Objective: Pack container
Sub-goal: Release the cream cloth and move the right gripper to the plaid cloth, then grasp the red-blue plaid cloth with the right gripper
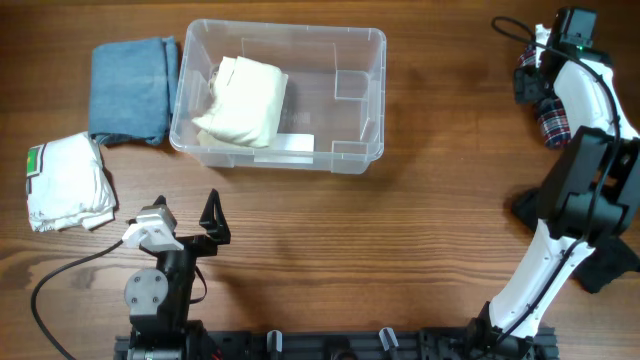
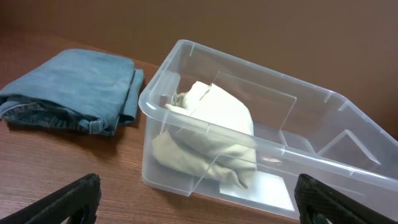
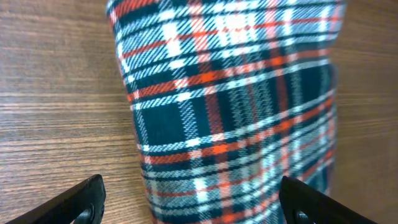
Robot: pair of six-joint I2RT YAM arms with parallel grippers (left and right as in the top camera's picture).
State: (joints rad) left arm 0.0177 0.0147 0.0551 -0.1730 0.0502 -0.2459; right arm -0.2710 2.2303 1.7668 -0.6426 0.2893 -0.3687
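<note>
Container [image 1: 376, 100] at the far edge holds a cream cloth [image 1: 245, 100]. Left gripper [image 1: 182, 228] gapes empty by the front edge; right gripper [image 3: 193, 202], fingers spread, over plaid cloth [image 3: 230, 93]

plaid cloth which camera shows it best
Right wrist: the plaid cloth fills most of the frame, its check pattern sharp. Overhead shows only a small, partly hidden patch at far right. Left wrist doesn't show it at all.

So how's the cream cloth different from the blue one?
The cream cloth sits inside the clear bin, loosely bunched; the blue cloth lies outside on the table beside the bin, folded flat. The blue cloth looks like denim; the cream cloth looks plain. Both are soft fabric.
</note>
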